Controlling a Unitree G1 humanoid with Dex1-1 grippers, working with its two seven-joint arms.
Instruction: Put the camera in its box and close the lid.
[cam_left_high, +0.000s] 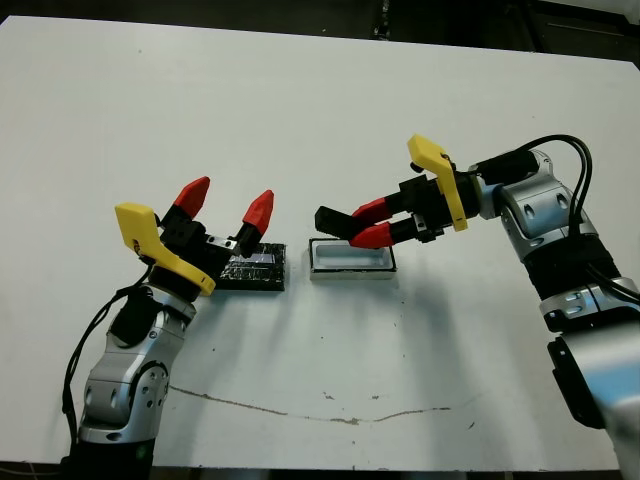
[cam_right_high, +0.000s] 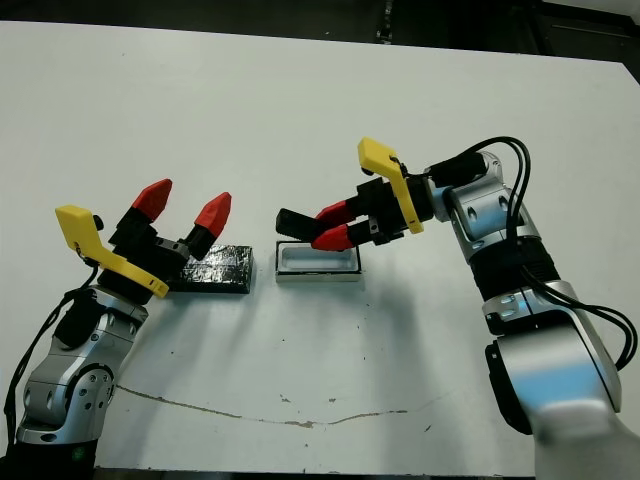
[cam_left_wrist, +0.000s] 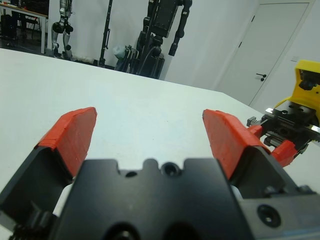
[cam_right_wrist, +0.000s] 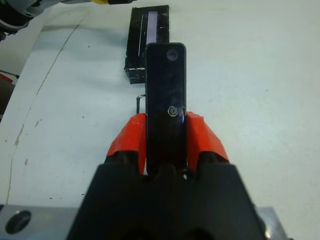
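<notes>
My right gripper (cam_left_high: 366, 222) is shut on the camera (cam_left_high: 334, 220), a slim black bar that sticks out past the red fingers (cam_right_wrist: 126, 141). The camera (cam_right_wrist: 166, 90) hangs just above the box (cam_left_high: 352, 258), over its left part. The box is a shallow tray with a white inside and a dark shiny rim, lying open on the table. Left of it lies the lid (cam_left_high: 256, 269), a flat glossy black slab with a pale stripe (cam_right_wrist: 152, 27). My left gripper (cam_left_high: 226, 204) stands open above the lid's left end, with nothing between its fingers (cam_left_wrist: 74, 132).
The white table (cam_left_high: 320, 110) stretches wide behind and in front of the box. A thin dark crack line (cam_left_high: 300, 410) runs along the near part. Beyond the table's far edge stand dark equipment racks (cam_left_wrist: 160, 30) and a white door (cam_left_wrist: 272, 45).
</notes>
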